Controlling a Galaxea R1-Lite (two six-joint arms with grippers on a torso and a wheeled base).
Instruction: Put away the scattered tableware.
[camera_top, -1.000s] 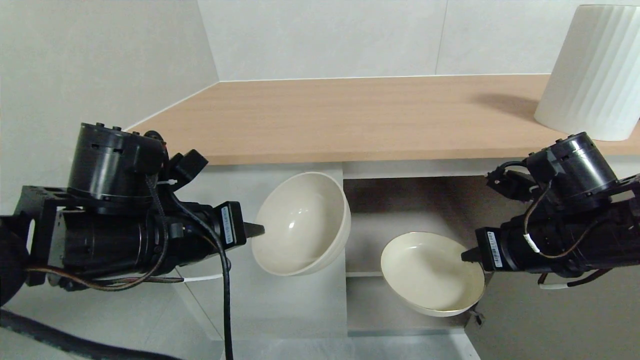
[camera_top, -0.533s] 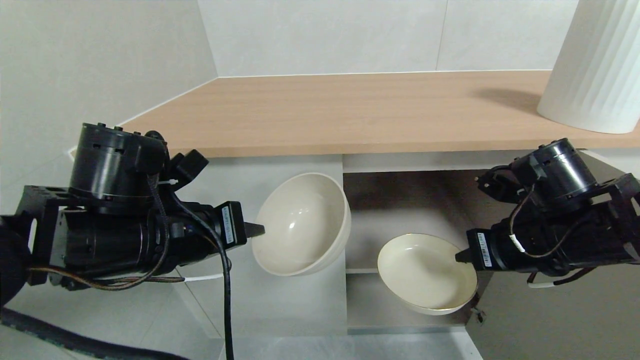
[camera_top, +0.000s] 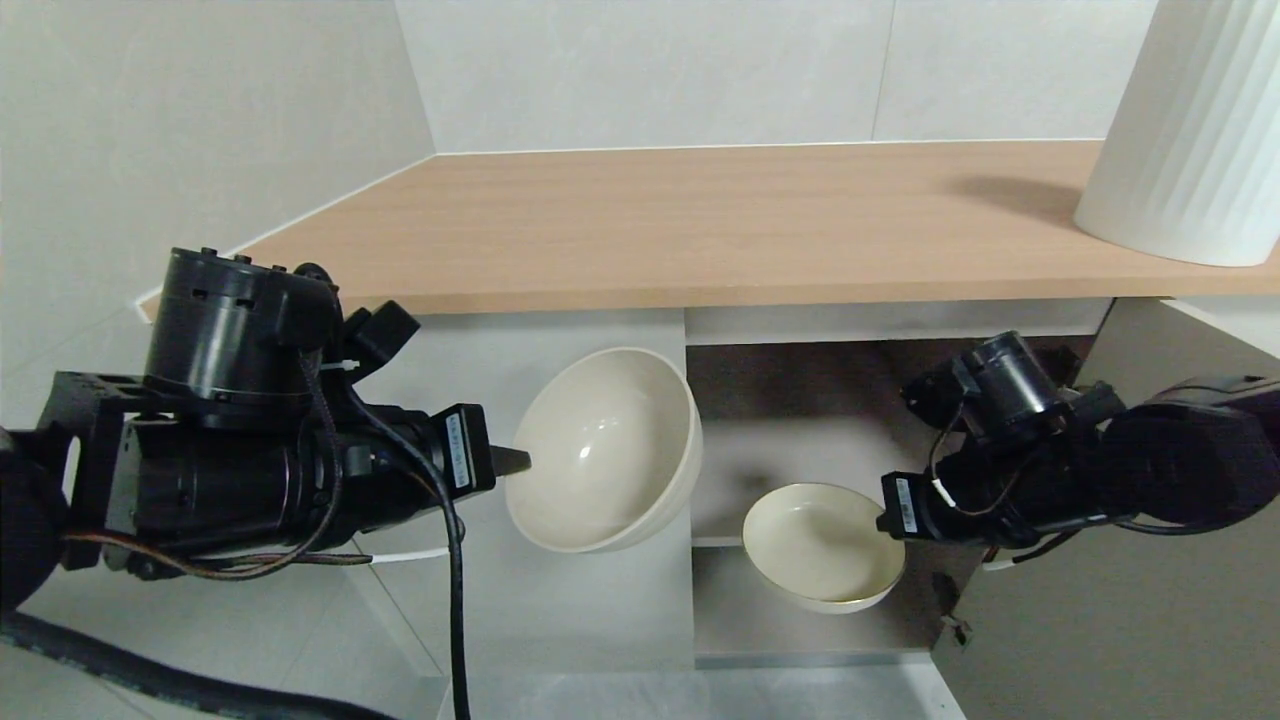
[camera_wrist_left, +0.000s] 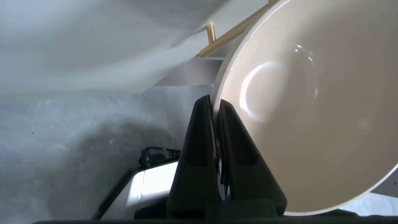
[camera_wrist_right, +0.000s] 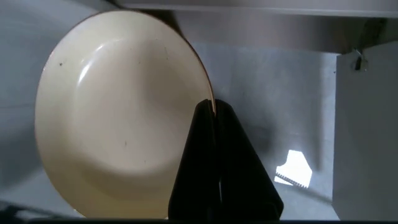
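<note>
My left gripper (camera_top: 518, 461) is shut on the rim of a large cream bowl (camera_top: 600, 448), held tilted in the air in front of the closed cabinet door; the left wrist view shows its fingers (camera_wrist_left: 205, 134) pinching the bowl (camera_wrist_left: 311, 106) at the rim. On the right, my right gripper (camera_top: 884, 521) is shut on the rim of a smaller cream bowl (camera_top: 822, 545), which hangs in front of the open cabinet bay. In the right wrist view the small bowl (camera_wrist_right: 118, 118) is clamped at its edge by the fingers (camera_wrist_right: 208, 134).
A wooden countertop (camera_top: 720, 225) runs above the cabinet, with a tall white ribbed container (camera_top: 1190, 140) at its right end. The closed cabinet door (camera_top: 560, 600) stands left of the open bay. The bay's grey shelf (camera_top: 740, 610) lies behind the small bowl.
The right arm has moved forward and down toward the open cabinet bay, carrying the small bowl toward the shelf. The left arm and its large bowl have stayed put.
</note>
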